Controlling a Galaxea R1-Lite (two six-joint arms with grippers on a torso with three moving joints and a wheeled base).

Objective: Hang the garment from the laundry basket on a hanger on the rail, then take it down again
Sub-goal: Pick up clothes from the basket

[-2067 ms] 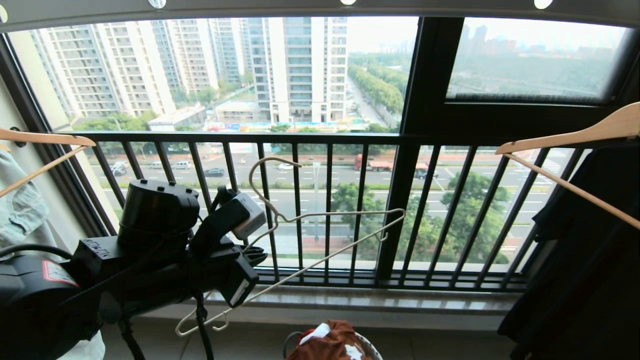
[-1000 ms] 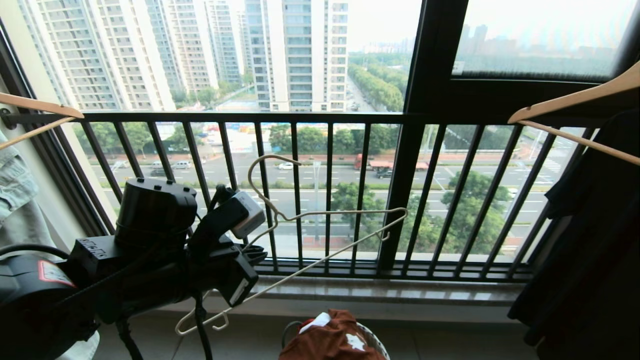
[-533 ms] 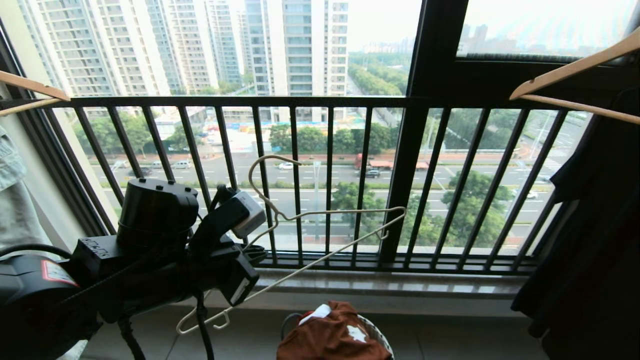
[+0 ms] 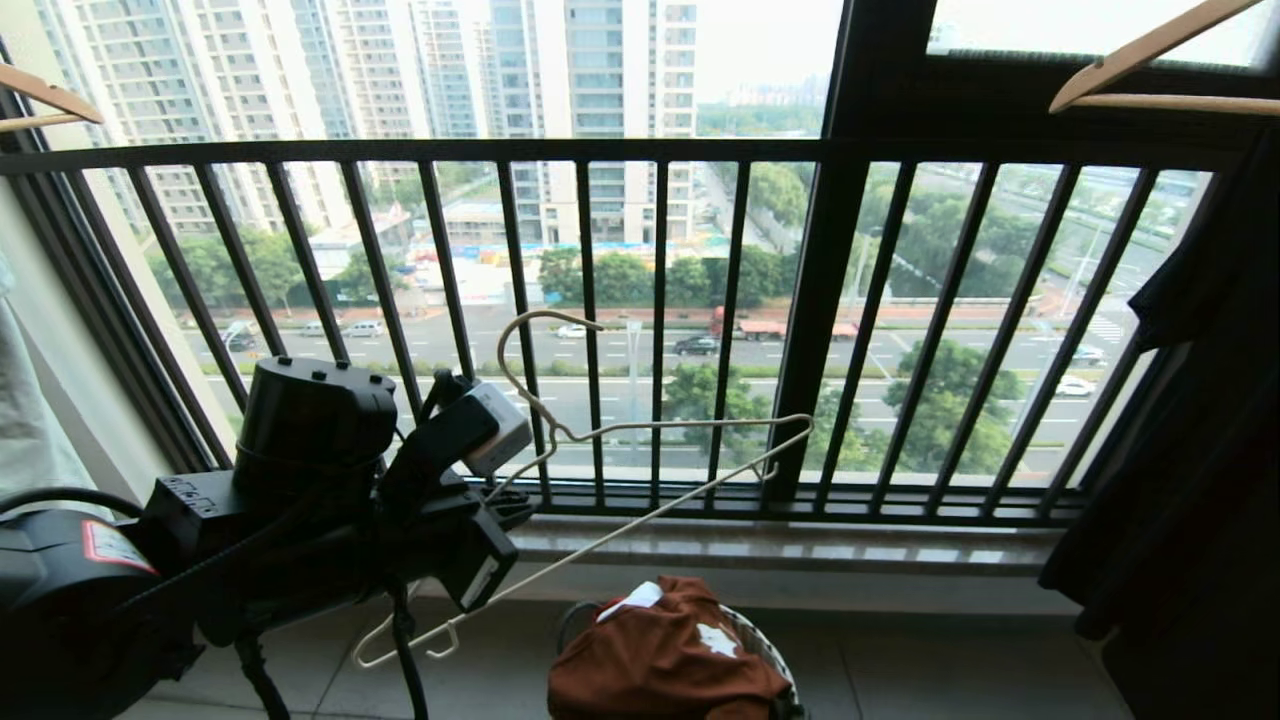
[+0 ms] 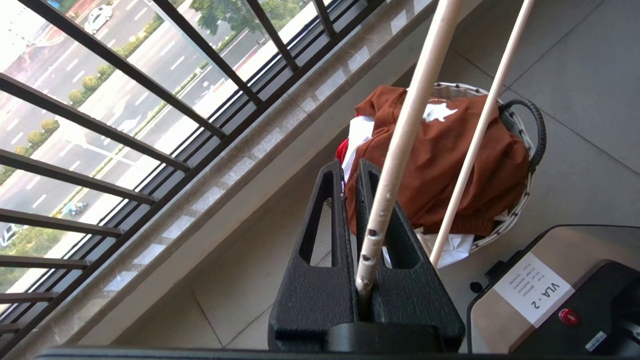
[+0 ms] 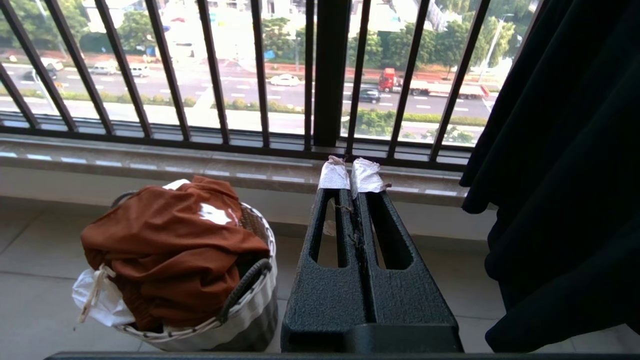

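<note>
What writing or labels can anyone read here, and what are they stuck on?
"VLA - 2": white sticker on the robot's body, left wrist view; the smaller lines beside it are too small to read.
Red-edged label on the left arm: unreadable.
White logo on the brown shorts: a shape, no letters.

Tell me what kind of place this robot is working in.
Most likely an enclosed high-rise apartment balcony used for drying laundry: a black balcony railing over a street far below, wooden hangers overhead, and a laundry basket on the tiled floor.
</note>
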